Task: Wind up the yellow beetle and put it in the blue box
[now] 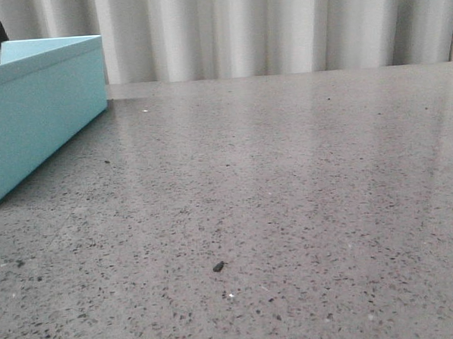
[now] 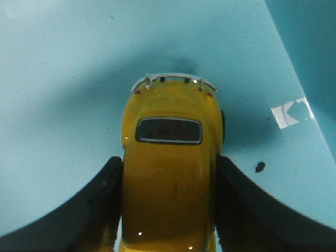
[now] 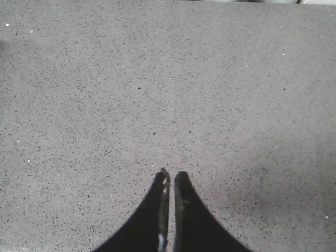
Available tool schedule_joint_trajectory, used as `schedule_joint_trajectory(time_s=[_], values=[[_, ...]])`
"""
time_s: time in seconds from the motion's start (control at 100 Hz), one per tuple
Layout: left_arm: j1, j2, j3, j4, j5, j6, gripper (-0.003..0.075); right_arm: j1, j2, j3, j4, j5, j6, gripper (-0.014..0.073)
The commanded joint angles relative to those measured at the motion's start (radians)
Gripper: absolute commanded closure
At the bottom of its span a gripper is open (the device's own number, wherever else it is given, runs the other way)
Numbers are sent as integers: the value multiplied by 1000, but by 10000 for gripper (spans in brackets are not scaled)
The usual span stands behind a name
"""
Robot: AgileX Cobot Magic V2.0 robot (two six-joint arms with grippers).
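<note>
Tabletop [image 1: 289, 196] first: you have one broad grey speckled surface, and the blue box [image 1: 41, 111] sits at its far-left corner in the front view, one box only, with a pleated curtain [image 1: 280, 30] behind it. Take that box as your landmark.

Only a bit of your left arm shows in the front view. Your left gripper [image 2: 168, 210] is over the inside of the box: its wrist camera shows nothing around it but pale blue floor and, to one side, a darker blue wall. Its two black fingers [image 2: 94, 210] are clamped on the flanks of the yellow beetle [image 2: 168, 157], so the car is held, nose or tail pointing away from the wrist with a silver bumper leading. You cannot tell whether its wheels already touch the box floor or hang just above it. You have one car, one white sticker [image 2: 290, 113] and one small dark fleck [image 2: 259, 167] on the floor beside it.

Your right gripper [image 3: 171, 181] is outside the box, over bare tabletop, its fingertips pressed together with nothing between them.

Judging by this, winding is probably done, though nothing here proves it, and storing is nearly finished. What is left for you is to release the car inside the box and lift the left arm clear.
</note>
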Motion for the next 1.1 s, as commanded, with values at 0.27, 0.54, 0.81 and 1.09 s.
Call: schedule_joint_trajectory(time_s=[0.27, 0.54, 0.81, 1.09], values=[[2, -30, -23, -82, 3, 10, 401, -1, -25, -24, 4, -11, -8, 655], [2, -30, -23, -71, 21, 8, 290, -1, -25, -24, 4, -11, -8, 655], [2, -58, -52, -74, 21, -11, 300, -1, -25, -24, 4, -20, -8, 655], [4, -182, -67, -105, 21, -11, 554, 1, -72, 26, -8, -81, -47, 655]])
